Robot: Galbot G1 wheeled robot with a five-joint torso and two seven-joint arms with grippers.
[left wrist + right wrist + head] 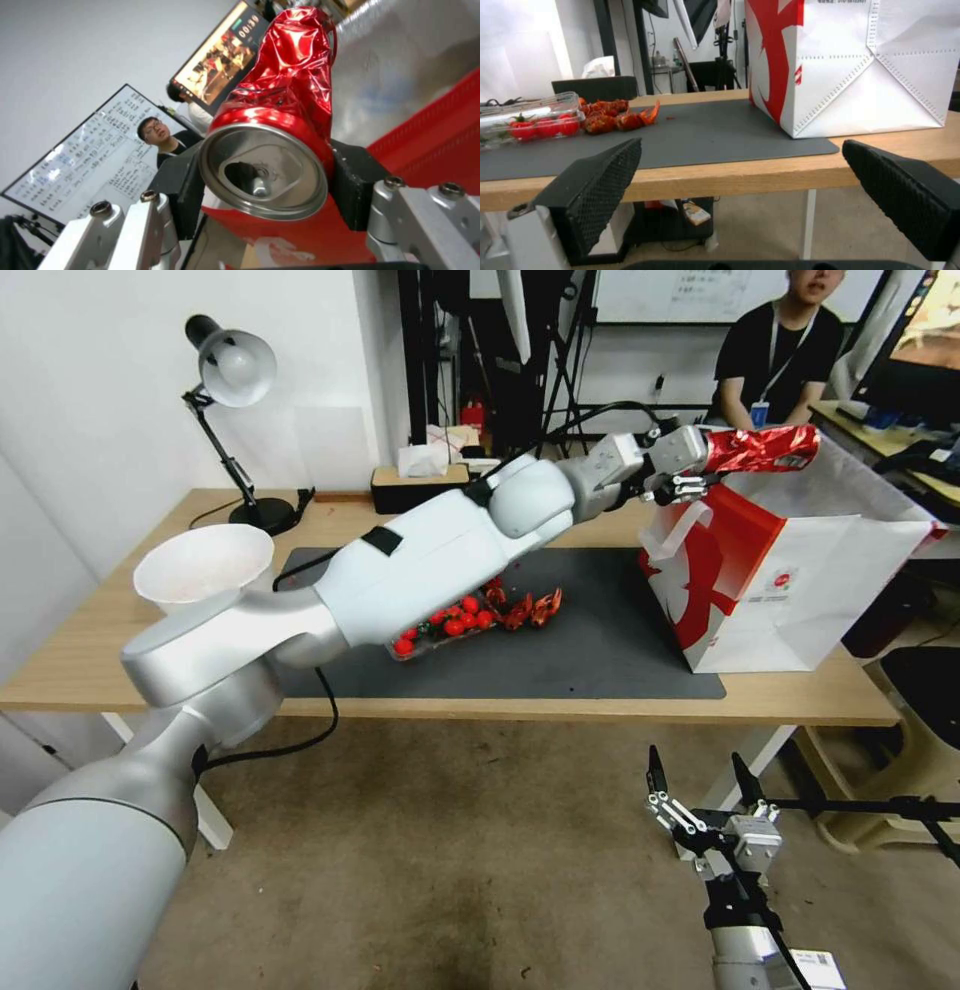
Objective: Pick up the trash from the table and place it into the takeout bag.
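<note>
A crushed red soda can (765,448) lies sideways in the air just above the open top of the red-and-white takeout bag (790,580). My left gripper (712,462) is shut on the can's top end, the arm stretched across the table (80,640). In the left wrist view the can (285,97) sits between the black pads (357,180), its opened lid facing the camera. The bag (860,75) stands on the right end of the dark mat (600,650). My right gripper (700,770) hangs open in front of the table edge, with nothing in it (741,147).
A clear tray of red tomatoes (450,625) and red scraps (525,608) lie mid-mat under my left arm. A large white bowl (203,562) sits at the left, with a desk lamp (235,370) and a tissue box (420,475) behind.
</note>
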